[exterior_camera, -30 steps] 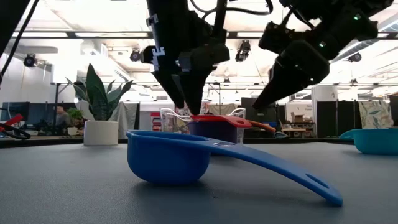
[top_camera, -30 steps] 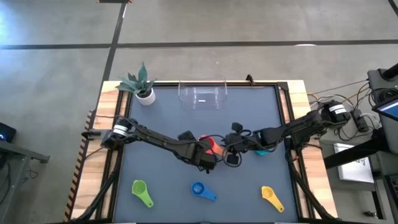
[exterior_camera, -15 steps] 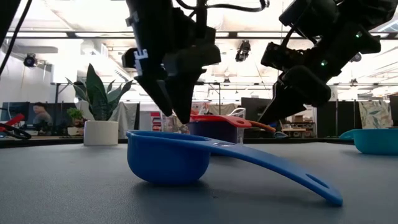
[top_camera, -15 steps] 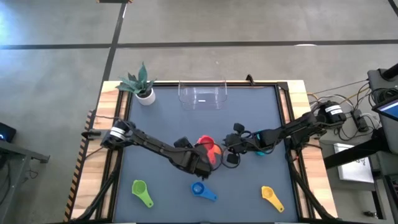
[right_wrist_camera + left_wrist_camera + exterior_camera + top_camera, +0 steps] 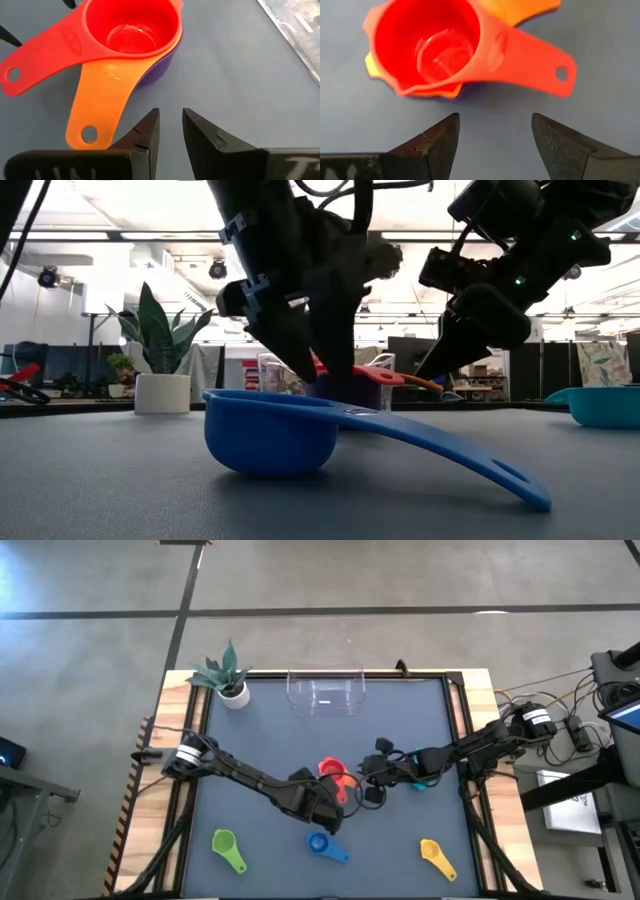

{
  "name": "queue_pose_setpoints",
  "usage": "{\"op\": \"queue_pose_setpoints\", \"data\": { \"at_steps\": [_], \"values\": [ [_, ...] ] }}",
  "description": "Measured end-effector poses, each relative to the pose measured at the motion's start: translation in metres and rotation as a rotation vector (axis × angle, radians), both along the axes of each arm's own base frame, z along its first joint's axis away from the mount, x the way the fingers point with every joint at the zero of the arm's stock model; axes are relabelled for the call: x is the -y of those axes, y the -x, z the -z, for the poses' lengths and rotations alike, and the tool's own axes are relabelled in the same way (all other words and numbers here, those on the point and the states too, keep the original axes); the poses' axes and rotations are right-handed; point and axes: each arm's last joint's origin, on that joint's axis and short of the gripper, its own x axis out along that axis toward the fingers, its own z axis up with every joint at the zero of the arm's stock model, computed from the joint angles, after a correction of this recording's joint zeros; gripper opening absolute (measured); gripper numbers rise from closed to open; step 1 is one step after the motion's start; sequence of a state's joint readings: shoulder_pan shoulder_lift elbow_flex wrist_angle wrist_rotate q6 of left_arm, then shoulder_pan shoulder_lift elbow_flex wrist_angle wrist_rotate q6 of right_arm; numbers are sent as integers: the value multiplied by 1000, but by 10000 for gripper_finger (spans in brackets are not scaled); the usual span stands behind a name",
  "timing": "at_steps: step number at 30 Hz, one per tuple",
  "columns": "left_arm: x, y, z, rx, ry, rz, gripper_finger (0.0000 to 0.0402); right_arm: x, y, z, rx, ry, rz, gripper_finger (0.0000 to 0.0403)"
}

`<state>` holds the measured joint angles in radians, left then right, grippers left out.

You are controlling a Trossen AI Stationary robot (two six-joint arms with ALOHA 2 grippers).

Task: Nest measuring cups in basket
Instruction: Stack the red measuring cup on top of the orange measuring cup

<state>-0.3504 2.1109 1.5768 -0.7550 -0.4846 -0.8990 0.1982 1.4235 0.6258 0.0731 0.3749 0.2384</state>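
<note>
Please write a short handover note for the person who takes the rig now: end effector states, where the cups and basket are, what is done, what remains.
Left end effector: open, empty, at mid-table just short of the stack.
Right end effector: nearly closed, empty, on the stack's other side.
Stack: red cup in orange cup in purple cup, on the mat, not in the basket.
Teal cup: partly hidden under the right arm.
Loose near the front edge: green cup, blue cup, yellow cup.
Done: three cups nested.
Left: nest the other four and place all in the empty basket at the far edge.
</note>
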Motion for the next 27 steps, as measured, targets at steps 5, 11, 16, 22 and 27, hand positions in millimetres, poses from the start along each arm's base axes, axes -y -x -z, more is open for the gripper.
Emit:
{"op": "queue_pose_setpoints", "data": {
  "at_steps": [5,11,16,22,27],
  "values": [
    [-5,13,6,-41,-42,-15,231,0,0,0,-3,-6,-10,75],
    [-15,51,4,133,19,-62,231,0,0,1,-10,-4,-11,70],
    [-23,76,4,482,173,-50,231,0,-1,-1,12,-7,-11,74],
    [-18,69,6,591,237,26,231,-1,-1,-1,22,-19,-2,77],
    [-11,52,13,434,191,46,231,-1,-1,0,16,-36,10,70]
  ]
}}
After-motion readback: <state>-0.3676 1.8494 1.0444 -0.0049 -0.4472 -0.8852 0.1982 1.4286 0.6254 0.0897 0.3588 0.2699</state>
